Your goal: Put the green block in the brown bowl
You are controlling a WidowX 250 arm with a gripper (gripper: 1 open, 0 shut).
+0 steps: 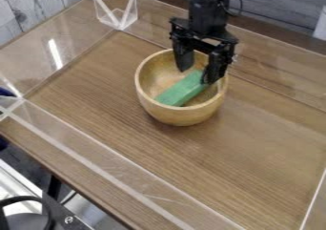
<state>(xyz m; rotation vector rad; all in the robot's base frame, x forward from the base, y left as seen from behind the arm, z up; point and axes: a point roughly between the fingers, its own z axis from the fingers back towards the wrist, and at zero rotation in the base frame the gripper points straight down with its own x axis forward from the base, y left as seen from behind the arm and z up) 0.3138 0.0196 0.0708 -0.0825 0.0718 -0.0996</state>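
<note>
Single black arm (211, 3) observed at far side of the brown bowl (181, 88), extended down from above; gripper (204, 58) held low over the bowl's far rim, pointed downward, its jaws spread wide to either side, nothing gripped between them
</note>
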